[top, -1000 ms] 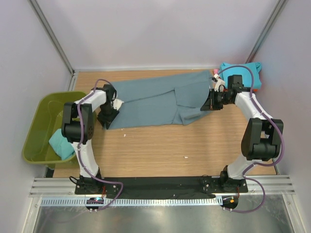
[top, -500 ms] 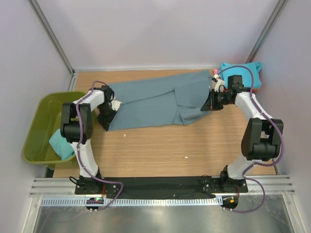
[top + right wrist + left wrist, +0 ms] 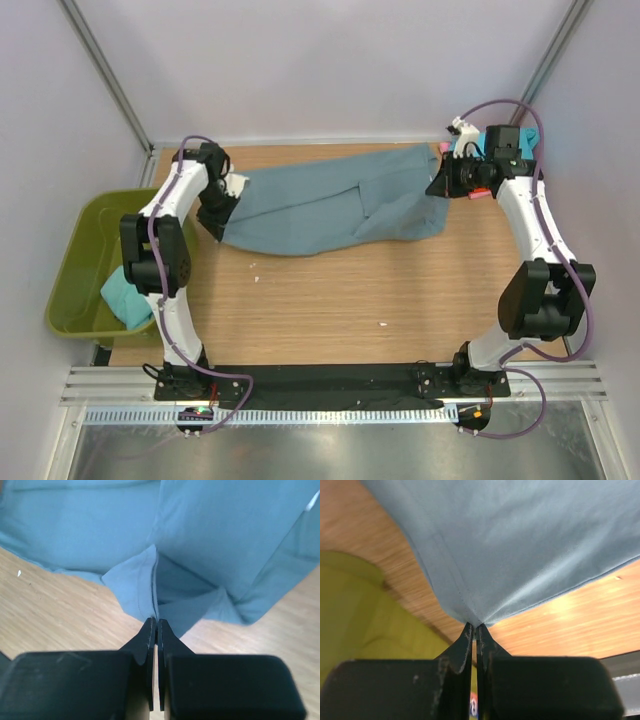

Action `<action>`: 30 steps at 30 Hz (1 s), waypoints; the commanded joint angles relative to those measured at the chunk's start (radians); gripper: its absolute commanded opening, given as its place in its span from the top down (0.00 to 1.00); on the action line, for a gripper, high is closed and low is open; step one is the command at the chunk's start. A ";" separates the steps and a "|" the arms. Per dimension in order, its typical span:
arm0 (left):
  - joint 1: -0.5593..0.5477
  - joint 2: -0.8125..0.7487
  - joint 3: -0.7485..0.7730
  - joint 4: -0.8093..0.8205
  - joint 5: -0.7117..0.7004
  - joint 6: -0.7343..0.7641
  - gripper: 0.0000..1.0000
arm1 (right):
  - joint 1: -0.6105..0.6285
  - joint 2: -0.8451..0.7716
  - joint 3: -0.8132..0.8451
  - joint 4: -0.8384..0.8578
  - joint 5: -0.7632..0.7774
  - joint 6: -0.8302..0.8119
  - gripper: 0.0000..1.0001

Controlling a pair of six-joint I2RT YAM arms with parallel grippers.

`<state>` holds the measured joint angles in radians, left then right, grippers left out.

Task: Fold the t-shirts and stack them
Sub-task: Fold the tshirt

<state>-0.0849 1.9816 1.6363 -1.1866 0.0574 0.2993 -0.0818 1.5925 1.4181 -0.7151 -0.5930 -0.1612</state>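
The slate blue-grey t-shirt (image 3: 320,205) hangs stretched across the back of the table between both arms. My left gripper (image 3: 213,202) is shut on its left corner, which shows pinched in the left wrist view (image 3: 475,625) with the cloth (image 3: 520,545) spreading away. My right gripper (image 3: 441,187) is shut on its right edge, pinched at the fingertips in the right wrist view (image 3: 156,622) with the folded cloth (image 3: 200,535) beyond. A turquoise t-shirt (image 3: 527,140) lies behind the right arm at the back right. Another turquoise t-shirt (image 3: 125,295) lies in the tub.
The olive-green plastic tub (image 3: 85,250) stands off the table's left edge and shows in the left wrist view (image 3: 365,610). A small pink item (image 3: 441,148) peeks out beside the right wrist. Bare wooden table (image 3: 350,310) lies in front of the shirt.
Both grippers have risen and moved back with the blue-grey shirt. Its near edge has come up off the table and the cloth now sags between them.
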 commanded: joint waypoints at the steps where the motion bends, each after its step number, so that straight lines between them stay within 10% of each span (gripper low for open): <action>1: 0.002 -0.035 0.124 -0.134 0.036 0.024 1.00 | -0.004 -0.042 0.114 0.009 0.019 -0.064 0.99; 16: 0.002 0.128 0.471 -0.263 0.045 0.037 1.00 | -0.001 0.083 0.352 0.065 0.016 -0.127 0.99; 30: 0.013 0.468 0.878 -0.187 -0.133 -0.051 1.00 | 0.046 0.524 0.766 0.177 0.056 -0.118 0.99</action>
<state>-0.0837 2.4340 2.4825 -1.3342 -0.0067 0.3023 -0.0532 2.0472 2.1059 -0.6060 -0.5644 -0.2661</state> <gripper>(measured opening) 0.008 0.045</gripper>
